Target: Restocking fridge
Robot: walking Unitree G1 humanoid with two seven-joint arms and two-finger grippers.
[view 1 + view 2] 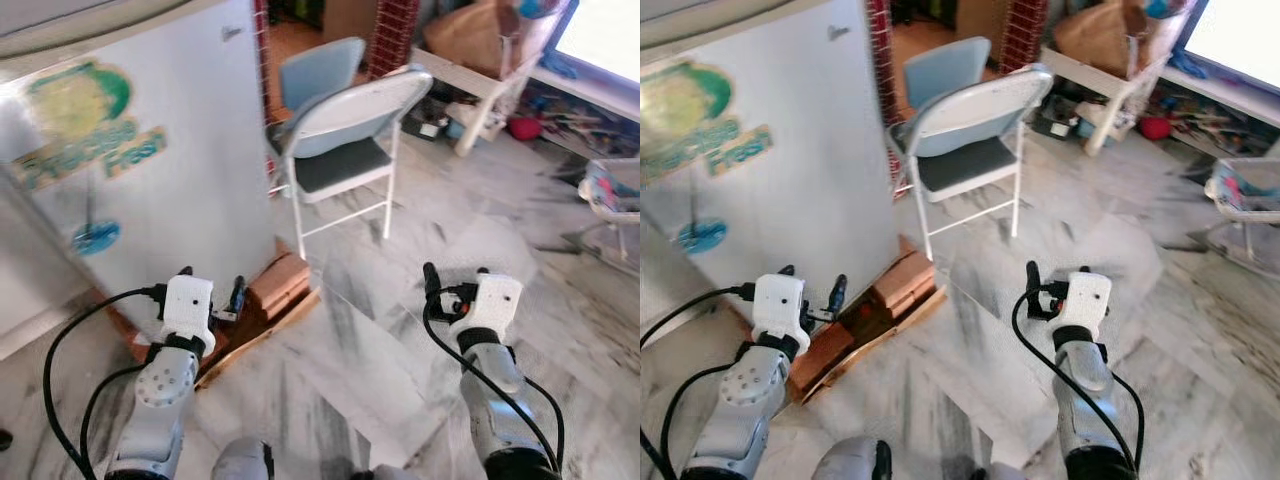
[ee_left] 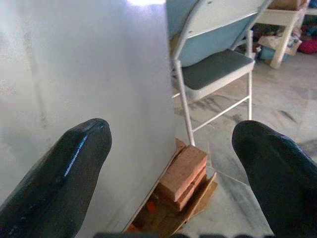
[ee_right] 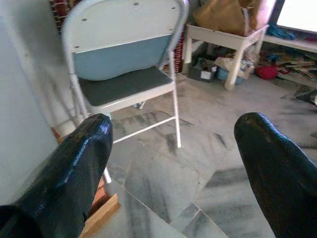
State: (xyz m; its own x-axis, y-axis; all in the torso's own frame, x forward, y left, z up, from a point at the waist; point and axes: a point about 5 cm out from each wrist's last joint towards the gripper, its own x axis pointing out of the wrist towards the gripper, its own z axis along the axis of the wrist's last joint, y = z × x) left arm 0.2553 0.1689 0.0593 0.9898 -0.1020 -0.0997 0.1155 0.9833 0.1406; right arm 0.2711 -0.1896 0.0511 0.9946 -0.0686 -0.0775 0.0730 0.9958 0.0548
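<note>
Two grippers hang before you in the left eye view, both empty with fingers spread. Your left gripper (image 1: 210, 287) sits near the lower corner of the fridge (image 1: 170, 170), a tall white box with a smooth painted side carrying a green and blue sticker. The fridge stands on the left, raised on reddish bricks (image 1: 283, 280) and a wooden board (image 1: 262, 338). Just beyond it stands a folding chair (image 1: 340, 150) with a thin white metal frame and a dark padded seat. Your right gripper (image 1: 452, 273) hovers over bare grey-veined marble floor (image 1: 400, 330), well apart from the fridge.

From the right eye view, the same scene: a white table (image 1: 1110, 85) piled with clutter stands at the far right.

Looking along the left wrist, two glossy black fingers (image 2: 64, 173) frame the fridge's flat side wall and the stacked bricks beneath it. No door edge or handle is visible from this angle.

Through the right wrist, the fingers (image 3: 69, 173) stand wide apart, framing the chair and the floor.

No food or goods for stocking are in sight. Expect the fridge door to be stiff, heavy and slick-surfaced; you should take it at the handle or the free door edge once you face the front. The brick footing may make the cabinet unsteady, so pull gently.
</note>
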